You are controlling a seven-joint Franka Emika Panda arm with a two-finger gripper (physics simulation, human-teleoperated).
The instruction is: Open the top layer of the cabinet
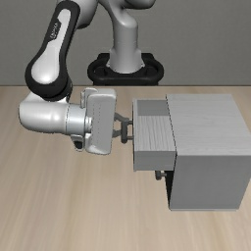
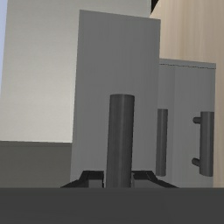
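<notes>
A grey cabinet (image 1: 206, 147) stands on the wooden table at the exterior view's right. Its top drawer (image 1: 154, 137) is pulled partway out towards the exterior view's left. My gripper (image 1: 125, 128) reaches in level from that side and is shut on the top drawer's handle (image 1: 128, 127). In the wrist view the dark handle bar (image 2: 121, 136) rises straight up between my fingertips (image 2: 84, 178), with my gripper (image 2: 121, 182) at its base. Behind it is the flat drawer front (image 2: 101, 79). The lower drawers' handles (image 2: 162, 140) show beside it, set further back.
The robot's base (image 1: 125, 67) stands behind the arm on a dark plate. A wooden tabletop (image 1: 59, 206) stretches in front of the arm and the cabinet.
</notes>
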